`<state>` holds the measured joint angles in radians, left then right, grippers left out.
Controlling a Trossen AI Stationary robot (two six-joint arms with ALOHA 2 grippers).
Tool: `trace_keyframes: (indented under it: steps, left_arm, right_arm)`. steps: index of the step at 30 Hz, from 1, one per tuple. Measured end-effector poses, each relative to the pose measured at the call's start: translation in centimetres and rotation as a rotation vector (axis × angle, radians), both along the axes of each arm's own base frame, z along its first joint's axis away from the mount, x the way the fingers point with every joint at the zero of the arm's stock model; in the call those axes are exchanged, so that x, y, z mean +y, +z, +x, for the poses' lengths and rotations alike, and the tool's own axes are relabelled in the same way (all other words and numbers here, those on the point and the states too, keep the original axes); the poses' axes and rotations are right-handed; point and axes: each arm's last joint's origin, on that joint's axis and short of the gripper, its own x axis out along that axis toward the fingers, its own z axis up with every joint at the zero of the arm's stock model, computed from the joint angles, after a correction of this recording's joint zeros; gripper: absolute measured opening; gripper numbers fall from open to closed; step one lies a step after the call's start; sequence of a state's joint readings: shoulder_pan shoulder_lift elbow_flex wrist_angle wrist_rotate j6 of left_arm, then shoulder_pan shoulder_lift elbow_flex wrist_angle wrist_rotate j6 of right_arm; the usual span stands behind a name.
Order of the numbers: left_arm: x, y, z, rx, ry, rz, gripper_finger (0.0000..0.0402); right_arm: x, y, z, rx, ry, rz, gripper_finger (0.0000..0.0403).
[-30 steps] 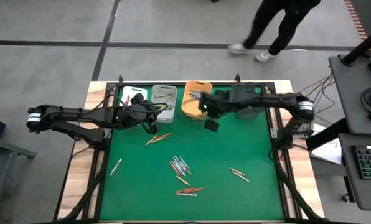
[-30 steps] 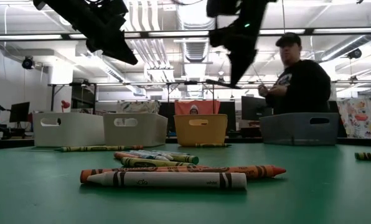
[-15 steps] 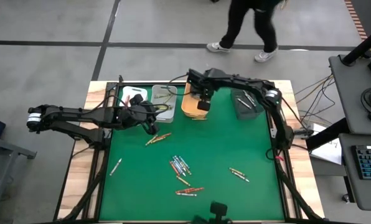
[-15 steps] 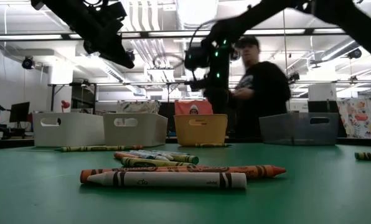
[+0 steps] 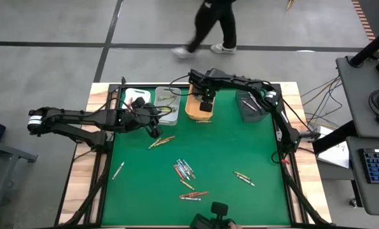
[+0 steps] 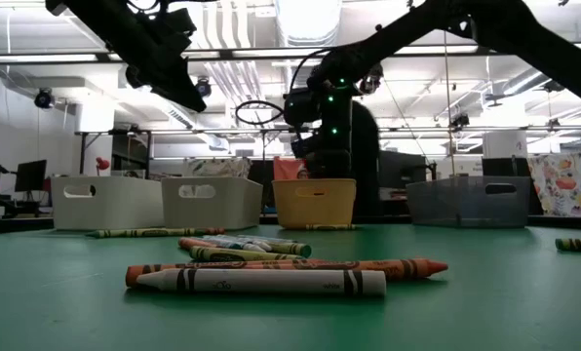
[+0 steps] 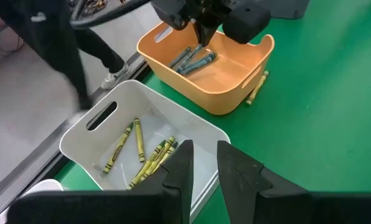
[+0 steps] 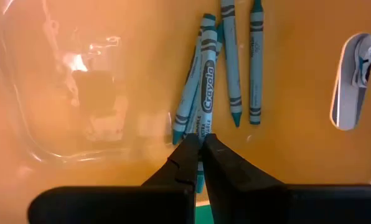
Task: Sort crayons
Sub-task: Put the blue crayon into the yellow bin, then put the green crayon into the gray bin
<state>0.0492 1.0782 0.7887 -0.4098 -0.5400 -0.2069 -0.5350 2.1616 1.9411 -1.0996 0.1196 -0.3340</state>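
My right gripper (image 5: 205,103) hangs over the orange bin (image 5: 193,109), pointing down into it, shut and empty. Several blue crayons (image 8: 243,68) lie on the orange bin's floor. My left gripper (image 5: 154,127) is open and empty, held above the table just in front of the light grey bin (image 7: 92,130), which holds several yellow crayons (image 7: 153,158). Loose crayons lie on the green mat: an orange pair (image 5: 162,141), a cluster (image 5: 184,168), some red ones (image 5: 193,194) and others (image 5: 243,178). My right gripper holds nothing between its two fingertips, coming from above and pointing down. A blue crayon is below the fingertips. I cannot tell whether it touches the other crayons in the bin.
A white bin (image 5: 135,97) stands at the far left and a dark grey bin (image 5: 250,105) at the far right of the row. A single crayon (image 5: 118,170) lies near the mat's left edge. A person (image 5: 208,25) walks behind the table.
My right gripper has swung toward the table's far edge and a little left, from above the mat to over the orange bin, and has come lower over it. The person behind the table has walked to the left.
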Motion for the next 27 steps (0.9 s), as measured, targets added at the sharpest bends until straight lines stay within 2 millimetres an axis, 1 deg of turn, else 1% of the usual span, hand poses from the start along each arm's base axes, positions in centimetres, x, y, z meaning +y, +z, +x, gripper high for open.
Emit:
trace_keyframes:
  steps: [4, 11, 13, 16, 21, 24, 27]
  left_arm:
    - [0.0, -0.1, -0.1, -0.003, 0.017, -0.02, 0.0055]
    - [-0.2, -0.3, -0.2, -0.008, 0.013, -0.082, 0.0055]
    - [-0.3, -0.4, -0.2, -0.005, 0.007, -0.11, 0.0055]
    - [-0.5, -0.7, -0.4, 0.008, 0.003, -0.16, 0.0055]
    - [-1.1, -1.3, -0.9, 0.047, 0.03, -0.27, 0.0055]
    - [-1.6, -2.2, -1.3, 0.079, 0.039, -0.299, 0.0055]
    - [-2.4, -3.3, -1.6, 0.103, 0.031, -0.316, 0.0055]
  right_arm:
    - [0.0, 0.1, 0.0, -0.004, -0.001, -0.002, 0.0031]
    - [0.0, 0.3, 0.0, -0.014, -0.009, -0.01, 0.0089]
    - [0.1, 0.8, -0.1, -0.02, -0.026, -0.01, 0.01]
    - [0.6, 2.0, -0.5, -0.04, -0.059, 0.008, 0.0108]
    - [2.7, 5.1, -0.9, -0.136, -0.078, 0.121, 0.011]
    - [4.7, 7.1, -0.9, -0.194, -0.049, 0.136, 0.0106]
    - [7.0, 8.9, -1.1, -0.231, 0.004, 0.123, 0.0101]
